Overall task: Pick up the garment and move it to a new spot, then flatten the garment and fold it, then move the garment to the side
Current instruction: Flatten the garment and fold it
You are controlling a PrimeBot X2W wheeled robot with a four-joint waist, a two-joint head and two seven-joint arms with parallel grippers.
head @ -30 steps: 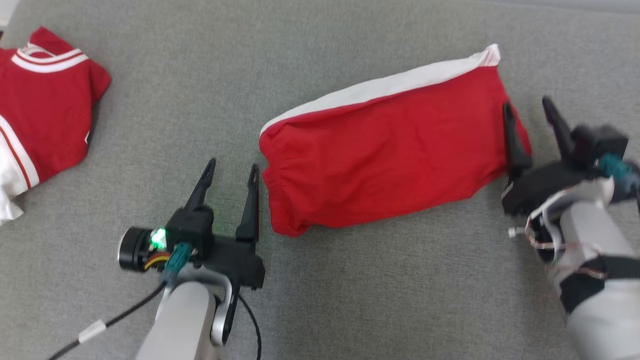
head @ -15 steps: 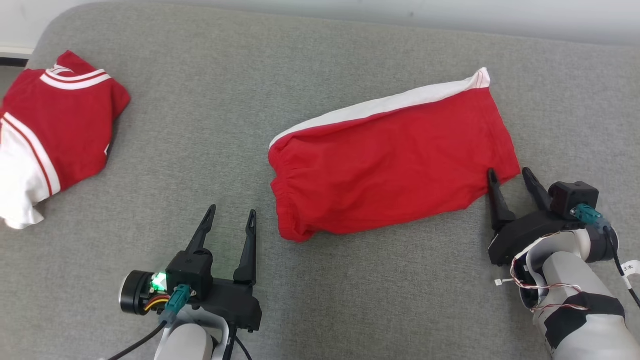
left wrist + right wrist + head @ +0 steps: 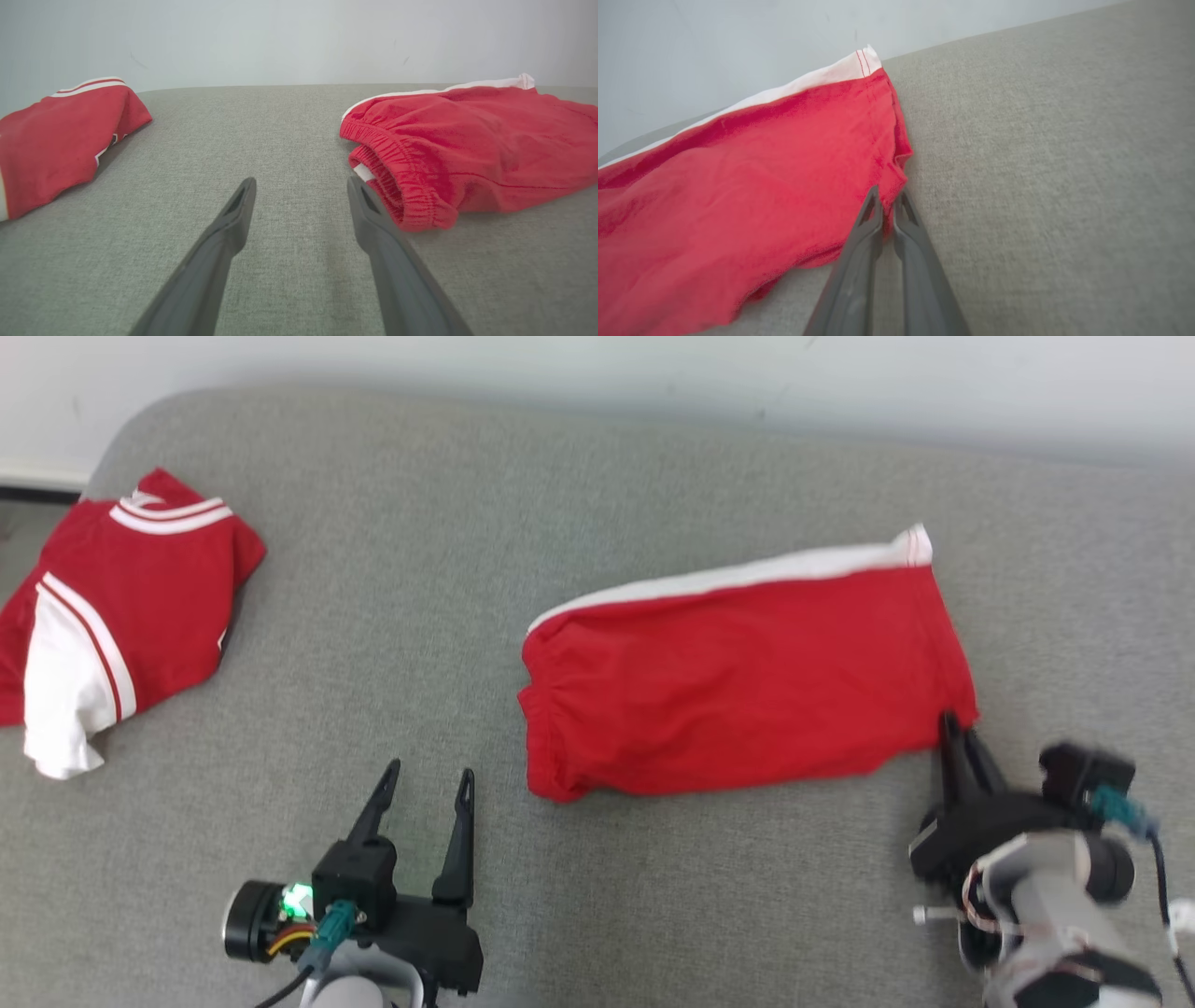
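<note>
Item: red shorts (image 3: 747, 681), seemingly folded; you have yet to move them aside. Right gripper (image 3: 952, 724) clamps their near-right corner; left gripper (image 3: 429, 771) jaws apart.

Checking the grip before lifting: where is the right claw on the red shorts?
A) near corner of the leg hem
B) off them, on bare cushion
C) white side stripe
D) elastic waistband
A: the right claw is pinched shut on the red shorts at their near hem corner, opposite the waistband.
</note>
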